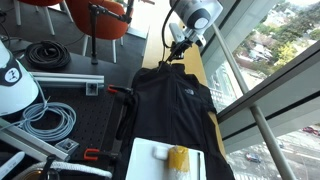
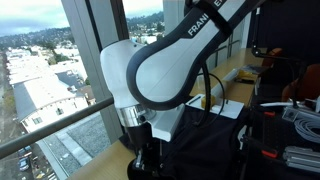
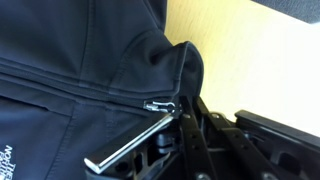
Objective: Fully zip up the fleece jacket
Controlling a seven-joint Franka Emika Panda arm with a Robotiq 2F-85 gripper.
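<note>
Closing stage: our claw (image 1: 179, 47) sits at the collar (image 3: 185, 65) of the jacket (image 1: 170, 100), holding the pull (image 3: 160, 105). By now, we judge, the pull is at the collar top.

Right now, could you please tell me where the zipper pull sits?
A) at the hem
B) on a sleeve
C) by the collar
C: the wrist view shows the pull at the top of the collar, past the logo.
</note>
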